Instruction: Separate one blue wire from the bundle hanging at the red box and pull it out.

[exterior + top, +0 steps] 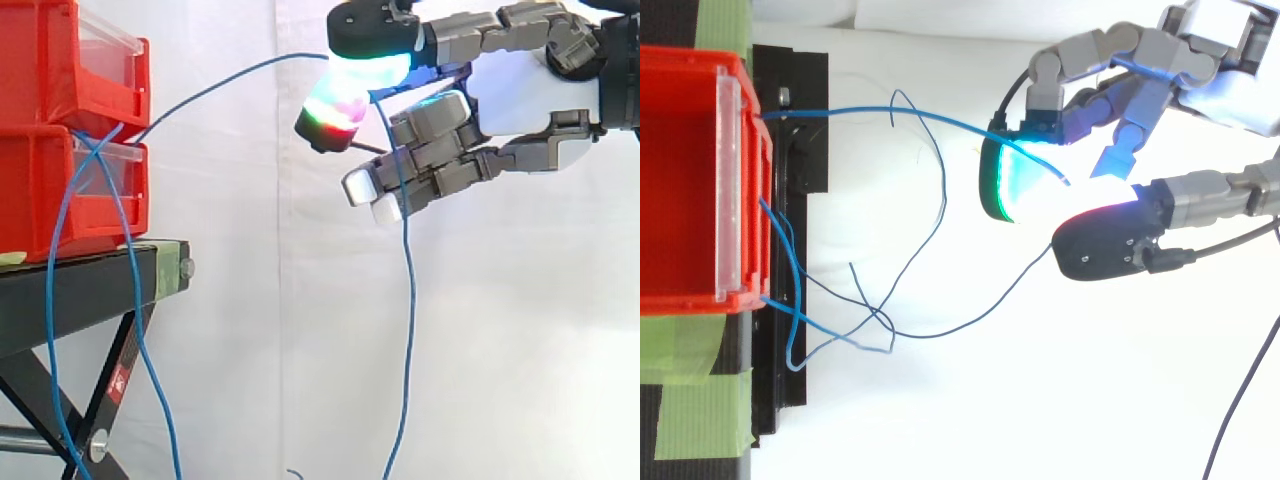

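Two stacked red bins (35, 190) (685, 60) sit on the black stand (80, 290) at the left. A bundle of thin blue wires (95, 150) (875, 322) hangs from their front and loops down past the stand. One blue wire (200, 95) (940, 120) runs away from the bundle, stretched from the bin across to my hand (530, 90) (1160, 60) at the upper right. Two glowing fingertips (345, 100) pinch this wire. Its free end (407, 260) hangs straight down below the hand.
A white curtain backs the scene. Green tape (700, 400) lies on the stand beside the bin. The stand's crossed legs (110, 390) stand under the bins. The hand is well to the right of the stand's edge.
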Robot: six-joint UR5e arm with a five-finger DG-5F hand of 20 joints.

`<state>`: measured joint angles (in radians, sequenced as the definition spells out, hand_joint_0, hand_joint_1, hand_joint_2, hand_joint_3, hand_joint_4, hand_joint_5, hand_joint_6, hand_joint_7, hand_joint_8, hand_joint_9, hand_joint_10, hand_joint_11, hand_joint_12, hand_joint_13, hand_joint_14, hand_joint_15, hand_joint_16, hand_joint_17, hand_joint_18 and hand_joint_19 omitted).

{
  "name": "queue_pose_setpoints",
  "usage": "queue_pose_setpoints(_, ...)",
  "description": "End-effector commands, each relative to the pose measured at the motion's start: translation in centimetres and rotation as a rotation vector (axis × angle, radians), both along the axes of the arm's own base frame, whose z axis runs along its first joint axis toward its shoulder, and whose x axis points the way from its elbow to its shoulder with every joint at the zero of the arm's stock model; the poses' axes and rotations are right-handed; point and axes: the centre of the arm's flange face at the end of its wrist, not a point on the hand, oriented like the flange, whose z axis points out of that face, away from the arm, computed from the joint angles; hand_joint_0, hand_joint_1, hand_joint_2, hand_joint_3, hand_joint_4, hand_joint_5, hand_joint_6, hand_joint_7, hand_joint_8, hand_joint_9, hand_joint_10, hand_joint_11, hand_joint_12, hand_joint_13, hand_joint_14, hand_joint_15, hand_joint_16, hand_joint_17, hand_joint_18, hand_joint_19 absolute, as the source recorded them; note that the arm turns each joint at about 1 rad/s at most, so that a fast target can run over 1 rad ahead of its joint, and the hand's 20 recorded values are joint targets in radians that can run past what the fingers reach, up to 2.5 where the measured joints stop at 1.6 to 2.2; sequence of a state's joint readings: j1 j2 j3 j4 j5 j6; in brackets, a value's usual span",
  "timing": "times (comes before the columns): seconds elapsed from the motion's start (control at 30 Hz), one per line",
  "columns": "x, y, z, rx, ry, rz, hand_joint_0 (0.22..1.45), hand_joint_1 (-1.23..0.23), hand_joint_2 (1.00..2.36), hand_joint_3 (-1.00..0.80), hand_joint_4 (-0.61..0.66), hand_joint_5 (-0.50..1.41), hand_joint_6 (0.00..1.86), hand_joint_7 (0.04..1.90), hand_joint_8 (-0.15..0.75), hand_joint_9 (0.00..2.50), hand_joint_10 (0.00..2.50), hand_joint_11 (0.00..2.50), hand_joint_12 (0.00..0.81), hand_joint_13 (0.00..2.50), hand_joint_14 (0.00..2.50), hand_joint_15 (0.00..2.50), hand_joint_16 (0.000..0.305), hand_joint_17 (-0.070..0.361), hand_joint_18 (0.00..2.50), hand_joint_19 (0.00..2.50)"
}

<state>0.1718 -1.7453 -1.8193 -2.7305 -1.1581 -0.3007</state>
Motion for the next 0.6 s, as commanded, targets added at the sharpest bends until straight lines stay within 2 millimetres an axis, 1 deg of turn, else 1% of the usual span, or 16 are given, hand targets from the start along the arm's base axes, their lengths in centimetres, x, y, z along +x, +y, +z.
queue_pose_setpoints(0.0, 0.01, 0.0, -0.02, 0.0, 0.0, 0.0, 0.61, -0.75, 1.01, 0.29, -0.13, -0.08, 0.86, 1.31, 0.353, 1.41, 0.01, 1.59, 0.45, 0.85, 0.03, 0.81, 0.062, 0.139, 0.66, 0.56)
queue_pose_setpoints(0.13, 0.01, 0.0, -0.02, 0.0, 0.0, 0.0, 0.61, -0.75, 1.03, 0.28, -0.13, -0.08, 0.86, 1.31, 0.351, 1.41, 0.01, 1.58, 0.448, 0.85, 0.02, 0.82, 0.062, 0.139, 0.66, 0.55)
queue_pose_setpoints(0.57, -0.06, -0.01, -0.01, 0.0, 0.0, 0.0, 0.61, -0.75, 1.0, 0.29, -0.13, -0.09, 0.86, 1.3, 0.347, 1.4, 0.01, 1.6, 0.448, 0.84, 0.02, 0.82, 0.061, 0.137, 0.66, 0.55)
